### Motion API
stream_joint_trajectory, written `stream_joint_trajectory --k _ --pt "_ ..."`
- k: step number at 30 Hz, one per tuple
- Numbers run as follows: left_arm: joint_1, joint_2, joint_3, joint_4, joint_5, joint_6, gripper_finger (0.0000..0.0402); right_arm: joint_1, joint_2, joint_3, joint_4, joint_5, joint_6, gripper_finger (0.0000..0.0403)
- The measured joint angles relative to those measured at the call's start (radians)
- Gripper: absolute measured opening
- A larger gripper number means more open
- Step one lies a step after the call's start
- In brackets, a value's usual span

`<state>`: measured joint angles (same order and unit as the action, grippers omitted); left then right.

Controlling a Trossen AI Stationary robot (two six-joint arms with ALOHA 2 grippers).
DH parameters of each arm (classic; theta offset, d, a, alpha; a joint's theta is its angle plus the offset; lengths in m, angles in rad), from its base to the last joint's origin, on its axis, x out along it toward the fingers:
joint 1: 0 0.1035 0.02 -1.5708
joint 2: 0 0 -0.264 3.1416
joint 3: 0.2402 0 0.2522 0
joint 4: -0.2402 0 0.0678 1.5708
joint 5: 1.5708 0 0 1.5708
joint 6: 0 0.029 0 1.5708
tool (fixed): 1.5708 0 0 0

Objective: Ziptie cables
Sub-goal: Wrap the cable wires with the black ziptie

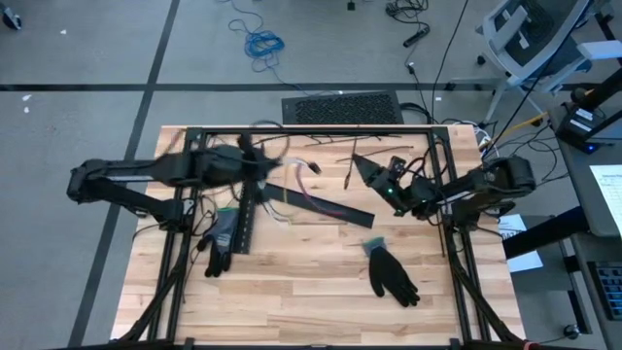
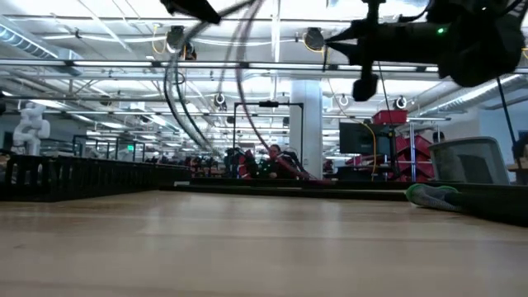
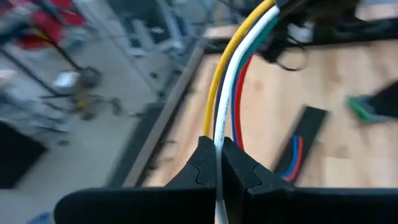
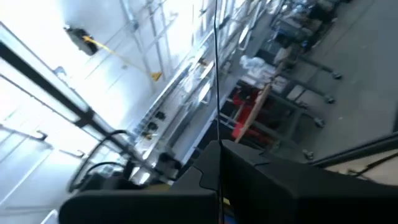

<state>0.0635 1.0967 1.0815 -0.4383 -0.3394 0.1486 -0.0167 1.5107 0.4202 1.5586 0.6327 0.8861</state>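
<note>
Above the table (image 1: 292, 282), the left gripper (image 3: 219, 163) was clamped on the cables (image 3: 231, 74); the right gripper (image 4: 219, 163) pinched a thin black strand (image 4: 216, 62). Advised: keep the bundle taut and grouped.

- I see the cables (image 1: 292, 170) hanging over the counter (image 1: 311, 282) toward its back left.
- One glove (image 1: 222, 238) lies front-left, another glove (image 1: 391, 272) front-right.
- Slotted strip (image 1: 245, 219) sits just beside the left one.
</note>
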Motion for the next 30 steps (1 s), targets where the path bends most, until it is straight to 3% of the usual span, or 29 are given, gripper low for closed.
stream_joint_trajectory --k 5,10,19,30 --pt "0.0 0.069 -0.069 0.119 0.055 -0.112 0.0004 -0.011 0.096 0.05 0.005 -0.061 0.05 0.0" --pt "-0.01 0.133 -0.073 0.118 0.065 -0.14 0.0004 -0.011 0.098 0.067 0.005 -0.066 0.072 0.0" --pt "-0.002 0.16 -0.073 0.199 0.031 -0.125 0.0004 -0.015 0.038 0.132 0.006 -0.063 -0.013 0.0" --pt "0.018 0.16 -0.073 0.146 -0.041 -0.106 0.0004 -0.016 0.038 0.161 0.007 -0.088 -0.034 0.0"
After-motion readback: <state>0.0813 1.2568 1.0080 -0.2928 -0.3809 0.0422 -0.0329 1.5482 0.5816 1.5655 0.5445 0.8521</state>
